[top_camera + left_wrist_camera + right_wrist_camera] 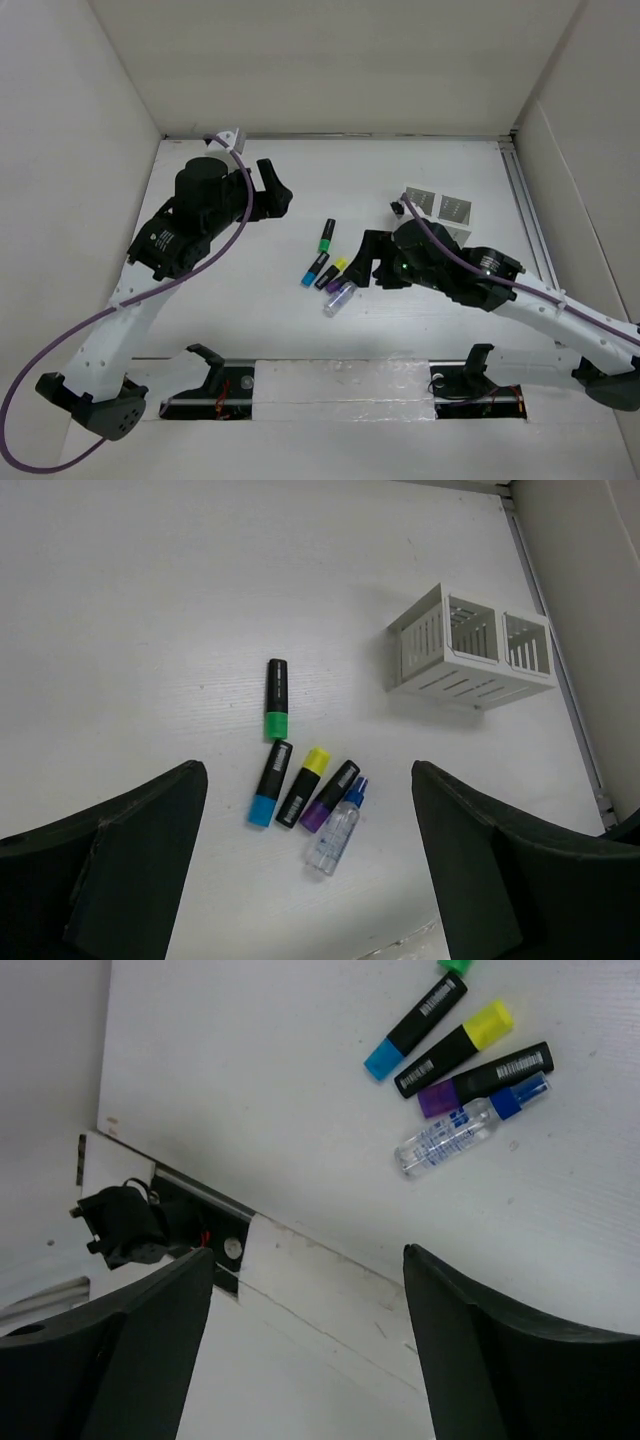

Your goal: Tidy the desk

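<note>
The white desk [330, 175] carries a small cluster of things at its middle: a green highlighter [326, 234], a blue highlighter [314, 270], a yellow highlighter [331, 273], a purple highlighter [340, 283] and a small clear spray bottle [338, 299] with a blue cap. The left wrist view shows them too, the green one [275, 700] apart, the bottle [337, 825] nearest. A white slatted pen holder [440, 210] stands upright at the right. My left gripper [272, 190] is open and empty, back-left of the cluster. My right gripper [365, 262] is open and empty, just right of it.
White wall panels [90, 150] close in the left, back and right. A metal rail [525, 200] runs along the right edge. Two black arm cradles [205, 362] [478, 360] and a taped strip [340, 378] line the near edge.
</note>
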Available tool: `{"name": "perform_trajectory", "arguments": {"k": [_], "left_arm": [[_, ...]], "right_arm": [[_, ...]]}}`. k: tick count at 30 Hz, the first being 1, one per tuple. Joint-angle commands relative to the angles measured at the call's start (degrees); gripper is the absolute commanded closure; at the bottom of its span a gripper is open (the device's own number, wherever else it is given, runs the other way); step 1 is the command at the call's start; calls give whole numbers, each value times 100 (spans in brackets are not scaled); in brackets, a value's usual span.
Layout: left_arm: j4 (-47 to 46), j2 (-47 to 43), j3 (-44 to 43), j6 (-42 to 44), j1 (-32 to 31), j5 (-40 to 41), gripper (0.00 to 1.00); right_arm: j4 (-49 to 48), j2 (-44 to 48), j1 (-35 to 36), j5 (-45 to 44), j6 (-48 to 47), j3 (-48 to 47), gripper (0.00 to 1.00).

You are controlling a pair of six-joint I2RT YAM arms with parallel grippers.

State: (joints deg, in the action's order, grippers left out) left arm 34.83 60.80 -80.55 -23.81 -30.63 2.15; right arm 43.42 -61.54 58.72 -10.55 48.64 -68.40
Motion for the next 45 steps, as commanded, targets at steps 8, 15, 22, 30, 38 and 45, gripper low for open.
{"name": "perform_trajectory", "arguments": {"k": [8,15,22,30,38,45], "left_arm": [[-687,-340,583,167,22,-452,32],[-1040,-507,998,-141,22,-628,92],[-995,-744,1366,-440,22,-461,100],[-968,-999,1604,-519,22,-523,95],[-934,-903,1516,-308,22,-541,88],[-961,-780,1429,-115,22,-611,85]], "right_arm": [[493,-192,61,-80,716,151,100],[88,-648,183,18,1033,415,80],[-536,-1306,184,255,972,503,42],[-404,-1905,-26,-607,1210,485,43],[-343,-2941,-396,-738,857,3,29],[-597,-3268,-773,-704,866,46,33]]}}
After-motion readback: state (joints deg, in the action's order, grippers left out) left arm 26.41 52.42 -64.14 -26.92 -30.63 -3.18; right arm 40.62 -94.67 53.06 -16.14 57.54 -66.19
